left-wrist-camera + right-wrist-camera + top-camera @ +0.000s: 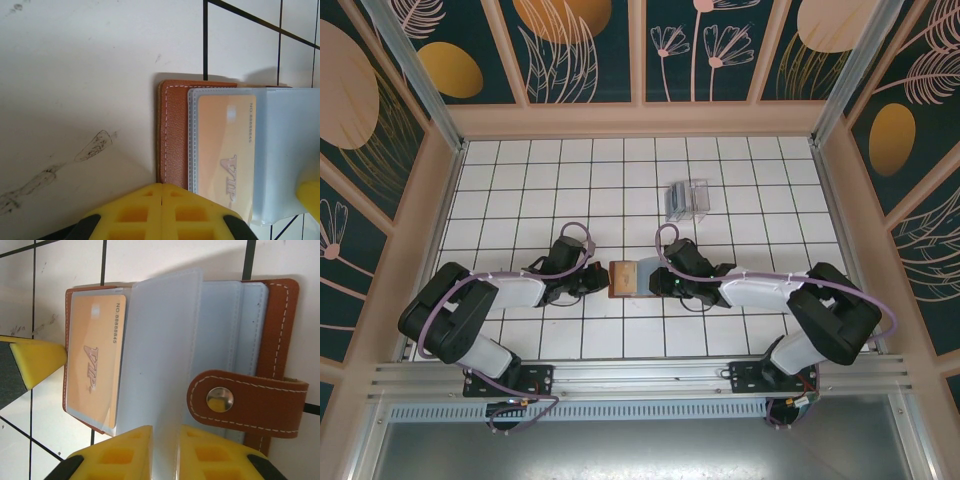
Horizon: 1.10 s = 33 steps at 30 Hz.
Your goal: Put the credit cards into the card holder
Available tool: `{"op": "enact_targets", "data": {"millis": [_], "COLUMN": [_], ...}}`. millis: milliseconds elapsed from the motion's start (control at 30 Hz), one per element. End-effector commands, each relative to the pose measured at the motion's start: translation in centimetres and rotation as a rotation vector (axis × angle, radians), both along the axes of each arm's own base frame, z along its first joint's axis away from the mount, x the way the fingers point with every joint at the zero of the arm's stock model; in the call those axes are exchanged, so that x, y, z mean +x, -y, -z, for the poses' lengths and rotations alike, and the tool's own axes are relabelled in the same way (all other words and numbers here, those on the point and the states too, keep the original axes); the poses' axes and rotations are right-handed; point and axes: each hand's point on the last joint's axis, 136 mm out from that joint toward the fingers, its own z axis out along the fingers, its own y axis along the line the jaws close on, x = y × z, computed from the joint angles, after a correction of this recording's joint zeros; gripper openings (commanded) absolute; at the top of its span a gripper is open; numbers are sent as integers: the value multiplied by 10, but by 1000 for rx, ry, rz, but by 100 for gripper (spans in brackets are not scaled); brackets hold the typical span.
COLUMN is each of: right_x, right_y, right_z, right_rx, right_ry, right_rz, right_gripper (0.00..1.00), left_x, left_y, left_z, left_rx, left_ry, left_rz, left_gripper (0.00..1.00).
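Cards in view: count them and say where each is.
1. An orange VIP card sits slotted in the open card holder, at the end away from the snap strap. More may hide behind the frosted sleeves or in the clear box.

Holder (277, 315): brown leather-look, fine grain, matt, pale stitching. Snap (220, 400): polished metal. Sleeves (160, 340): frosted translucent plastic, smooth. Card (95, 360): orange plastic, slight sheen. Worktop (75, 75): white tile, smooth, dark scuffs. End effector pads (125, 455): yellow plastic, matt. Box (686, 200): clear plastic.
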Motion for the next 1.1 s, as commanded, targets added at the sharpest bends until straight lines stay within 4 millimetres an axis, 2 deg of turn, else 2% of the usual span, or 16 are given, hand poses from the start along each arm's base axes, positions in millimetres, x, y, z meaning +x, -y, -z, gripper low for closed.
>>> {"op": "enact_targets", "data": {"millis": [0,133,233,367,500,633,733,833,900,1000,1067], "right_x": [3,3,3,5,1,-5,-6,-5,-4,-1,4], "right_y": [-20,-31,-37,-46,-63,-74,-75,-78,-80,-77,-72], "right_z": [-30,-43,-48,-46,-52,-49,-48,-50,-53,-58,-52], "right_rx": [94,164,188,209,280,310,350,386,403,394,351], "right_ry": [75,108,121,120,141,135,140,154,163,194,190], "right_rz": [-63,-104,-121,-132,-172,-192,-172,-159,-161,-156,-132], "right_gripper": [19,24,27,28,35,38,42,46,48,51,53], "left_x": [-4,1,4,4,0,3,12,24,29,33,33], "left_y": [-8,-10,-9,-7,-2,-1,-14,-32,-38,-43,-42], "left_z": [8,-2,-11,-14,-18,-29,-39,-50,-58,-57,-55], "left_rx": [53,65,43,31,-16,-42,-28,-6,2,26,27], "left_ry": [-15,11,33,36,22,27,54,90,119,131,118], "left_rz": [5,-6,-26,-19,-6,-8,-34,-90,-105,-129,-135], "left_gripper": [18,42,52,58,64,71,79,83,84,85,85]}}
